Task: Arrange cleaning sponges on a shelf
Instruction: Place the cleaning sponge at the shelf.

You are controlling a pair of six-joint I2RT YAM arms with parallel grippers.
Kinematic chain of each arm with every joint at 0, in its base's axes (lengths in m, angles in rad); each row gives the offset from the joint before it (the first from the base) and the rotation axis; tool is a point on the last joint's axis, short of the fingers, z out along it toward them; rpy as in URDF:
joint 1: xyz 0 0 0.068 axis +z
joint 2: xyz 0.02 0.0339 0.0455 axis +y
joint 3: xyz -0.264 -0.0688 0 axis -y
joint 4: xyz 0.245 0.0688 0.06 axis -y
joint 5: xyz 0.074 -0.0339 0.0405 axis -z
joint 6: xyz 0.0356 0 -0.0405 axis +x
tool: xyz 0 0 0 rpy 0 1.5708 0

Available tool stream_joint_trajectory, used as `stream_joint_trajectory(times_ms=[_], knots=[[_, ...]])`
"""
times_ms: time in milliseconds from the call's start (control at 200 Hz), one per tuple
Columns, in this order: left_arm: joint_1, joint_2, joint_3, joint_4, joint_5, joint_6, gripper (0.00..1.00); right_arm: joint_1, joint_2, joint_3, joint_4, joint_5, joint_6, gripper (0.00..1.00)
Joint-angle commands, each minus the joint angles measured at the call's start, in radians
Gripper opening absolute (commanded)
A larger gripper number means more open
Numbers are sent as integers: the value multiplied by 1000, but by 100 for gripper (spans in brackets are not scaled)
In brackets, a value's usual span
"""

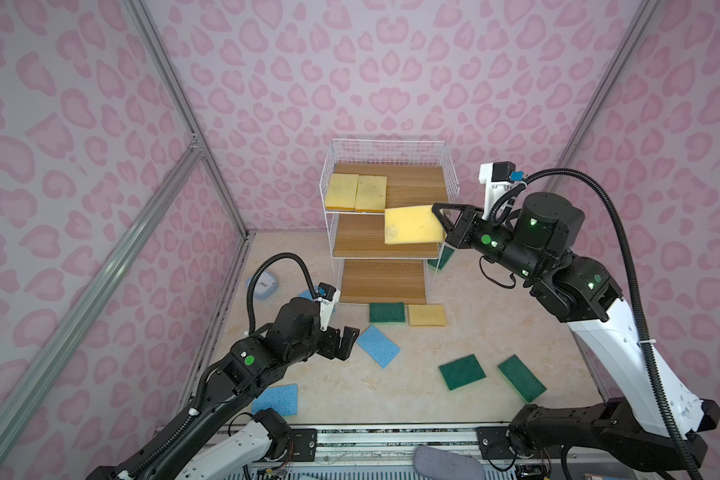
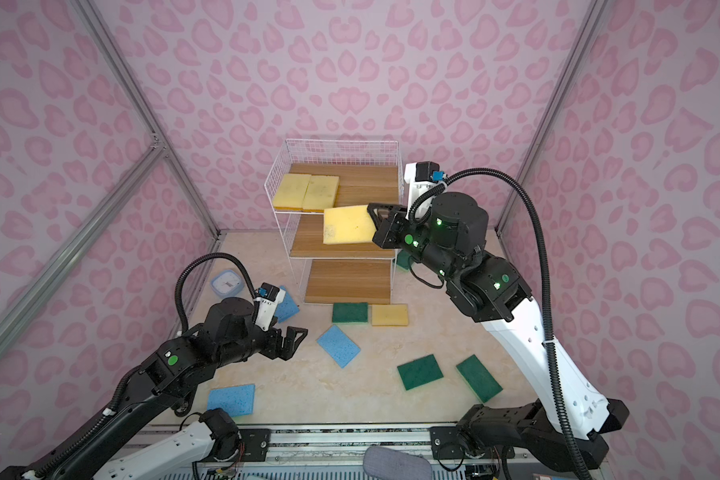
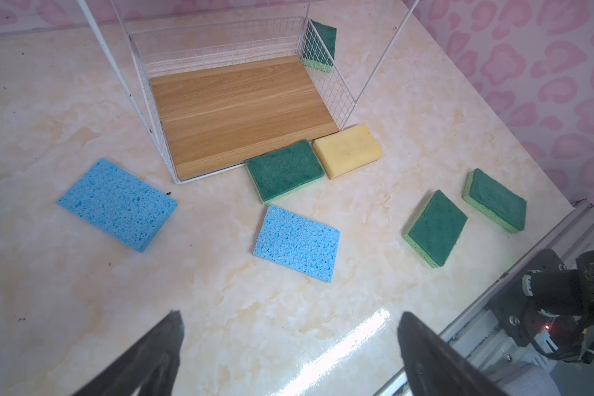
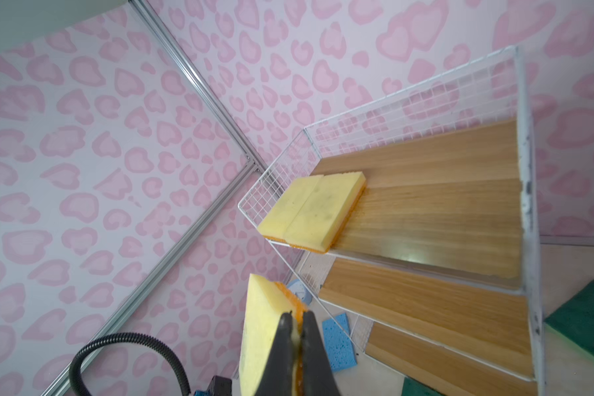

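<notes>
At 7 o'clock from the shelf [image 1: 416, 187], my left gripper [image 1: 347, 341] hangs spread, empty. At 3 o'clock my right gripper [image 1: 440, 226] pinches a yellow sponge [image 1: 410, 226] by its edge, tilted, before the top tier. Risk: edge-only grip could let it swivel, snag the front wire, fall.

clock [image 2: 226, 283]: light-blue, lying on tabletop | tabletop [image 1: 433, 399]: beige marble | walls [image 1: 391, 62]: pink spotted print

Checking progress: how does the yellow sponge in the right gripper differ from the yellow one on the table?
The held yellow sponge hangs tilted before the shelf, pinched between the jaws of the right gripper; the loose yellow sponge lies flat on the table, untouched. Both are pale yellow rectangles.
</notes>
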Motion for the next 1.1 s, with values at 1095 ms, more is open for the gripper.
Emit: stream_joint_trajectory(times_ms=[1095], knots=[[2, -37, -88, 23, 22, -38, 98, -46, 473, 386, 45, 477, -21, 10]])
